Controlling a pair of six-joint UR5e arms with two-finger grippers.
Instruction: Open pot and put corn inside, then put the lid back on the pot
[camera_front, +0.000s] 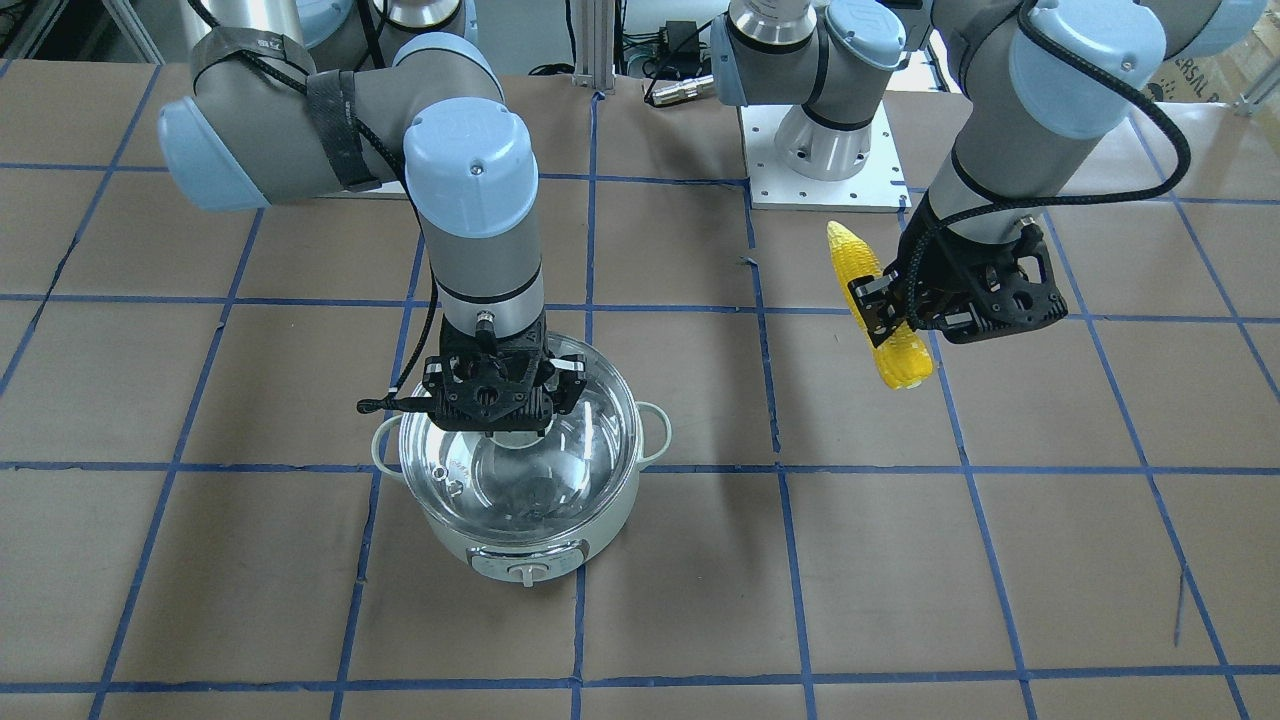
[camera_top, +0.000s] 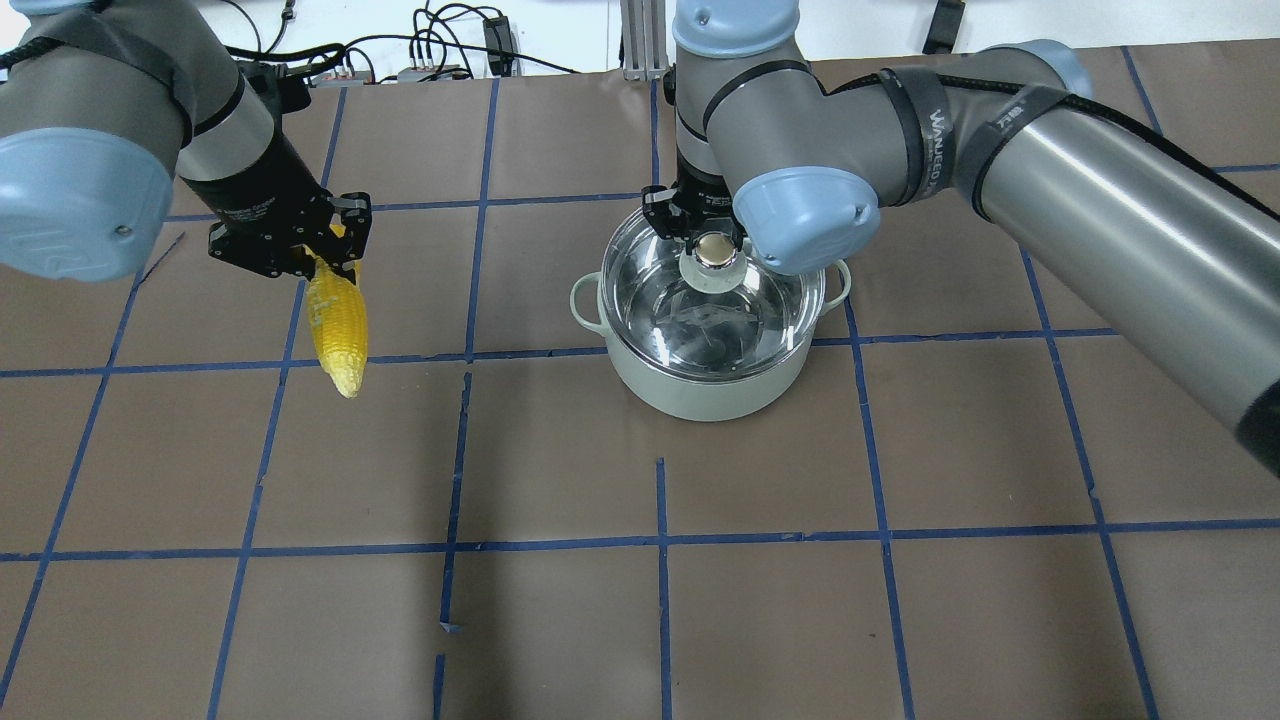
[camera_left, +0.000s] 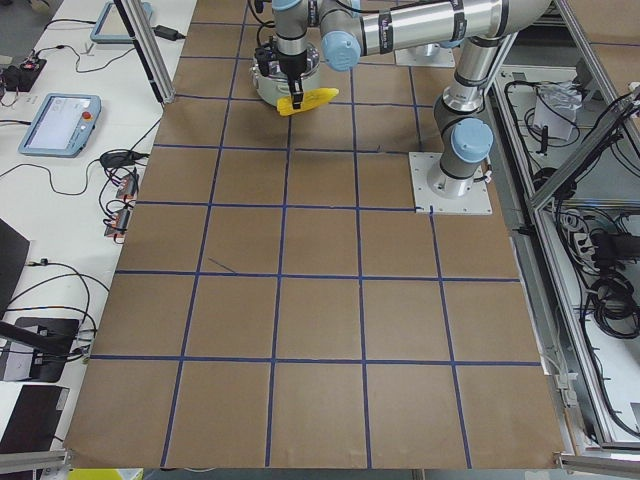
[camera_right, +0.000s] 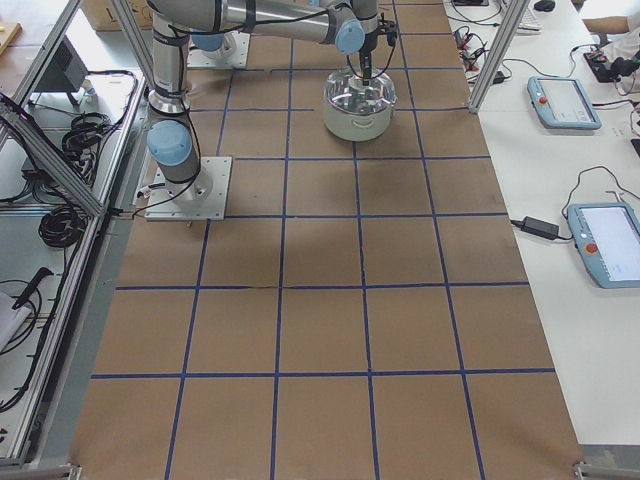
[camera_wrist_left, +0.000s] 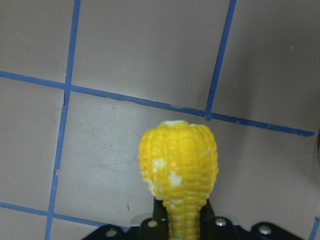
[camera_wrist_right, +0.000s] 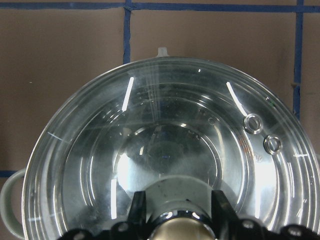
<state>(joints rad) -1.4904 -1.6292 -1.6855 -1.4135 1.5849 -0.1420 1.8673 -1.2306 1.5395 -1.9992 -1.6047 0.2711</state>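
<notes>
The pale mint pot stands on the brown table, its control knob facing away from me. The clear glass lid lies over the pot's mouth; I cannot tell if it rests on the rim or hangs just above it. My right gripper comes straight down and is shut on the lid's central knob; the right wrist view shows the lid with my fingers on both sides of the knob. My left gripper is shut on the yellow corn and holds it in the air well to the left of the pot. The corn also shows in the left wrist view.
The table is brown paper with a blue tape grid. The left arm's white base plate lies behind the corn. Cables and connectors lie along the table's back edge. Teach pendants sit on a side bench.
</notes>
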